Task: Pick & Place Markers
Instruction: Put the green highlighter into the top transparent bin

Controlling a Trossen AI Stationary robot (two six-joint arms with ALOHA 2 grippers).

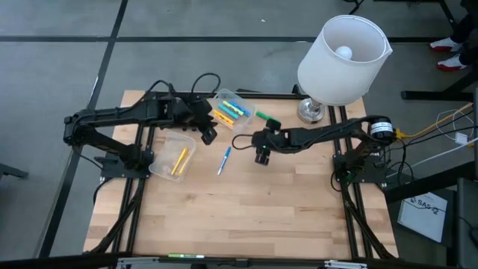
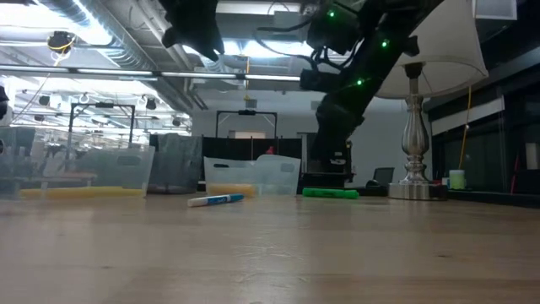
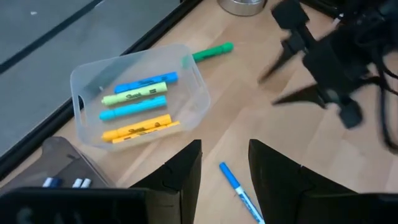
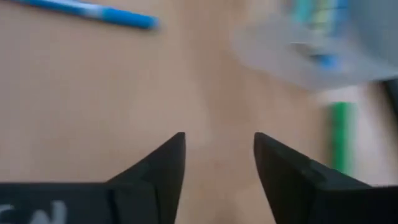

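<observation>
The right gripper (image 1: 261,158) is held above the table (image 1: 261,217), its fingers spread with nothing between them. A blue marker (image 1: 224,160) is seen lying on the wood just beside it, and a green marker (image 1: 267,118) behind it. The left gripper (image 1: 208,135) is held spread too, empty, over the bin (image 3: 186,93) where four markers (image 3: 138,108) are kept.

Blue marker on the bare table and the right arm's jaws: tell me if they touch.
Apart. In the right wrist view the blue marker lies on bare wood well clear of the empty, open right gripper; the high view agrees.
</observation>
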